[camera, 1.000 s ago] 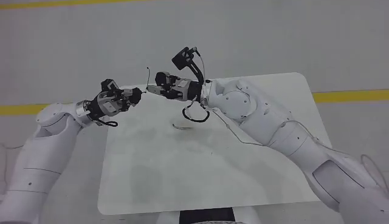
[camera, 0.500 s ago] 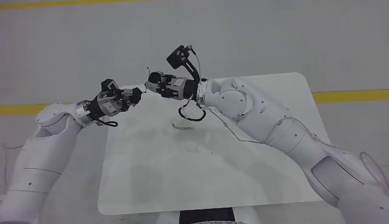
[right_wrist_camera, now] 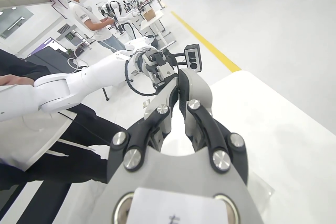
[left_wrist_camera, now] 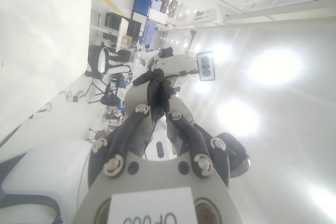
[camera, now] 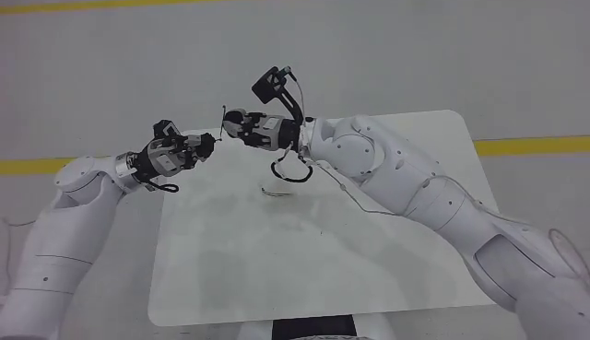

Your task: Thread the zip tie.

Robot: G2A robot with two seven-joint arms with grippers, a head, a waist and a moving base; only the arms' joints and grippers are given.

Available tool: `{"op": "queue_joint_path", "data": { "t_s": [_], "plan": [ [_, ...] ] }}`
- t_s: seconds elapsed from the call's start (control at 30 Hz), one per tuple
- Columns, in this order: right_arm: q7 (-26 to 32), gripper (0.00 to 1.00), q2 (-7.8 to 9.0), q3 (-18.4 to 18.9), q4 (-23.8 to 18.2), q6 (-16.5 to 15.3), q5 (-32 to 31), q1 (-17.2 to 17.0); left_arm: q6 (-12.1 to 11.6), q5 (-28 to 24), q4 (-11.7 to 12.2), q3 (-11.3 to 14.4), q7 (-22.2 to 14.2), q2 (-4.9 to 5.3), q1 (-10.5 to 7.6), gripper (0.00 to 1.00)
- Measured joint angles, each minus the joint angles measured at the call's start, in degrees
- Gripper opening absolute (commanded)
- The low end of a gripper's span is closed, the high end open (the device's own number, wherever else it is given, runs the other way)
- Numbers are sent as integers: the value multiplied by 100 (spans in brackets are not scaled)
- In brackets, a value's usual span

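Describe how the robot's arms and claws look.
The left arm and right arm have rounded white shells. The left claw and right claw share a grey, white-labelled base, black link bars on silver pins, pale fingers with black pads. Each wrist carries a black camera box and looped black cable.

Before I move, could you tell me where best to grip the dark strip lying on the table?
Grip the strip near its middle, coming down from above. It lies flat and slightly curved on the table, bare surface either side, so pinching across its narrow width looks easiest.
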Motion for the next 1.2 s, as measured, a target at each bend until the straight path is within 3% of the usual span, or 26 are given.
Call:
{"op": "queue_joint_path", "data": {
  "t_s": [0.77, 1.2],
  "plan": [
    [25, 14, 61, -78, -35, 0, 79, 59, 0, 0, 0, 0, 0, 0, 0, 0],
    [17, 12, 39, -139, 65, 0, 140, 121, 0, 0, 0, 0, 0, 0, 0, 0]
  ]
}}
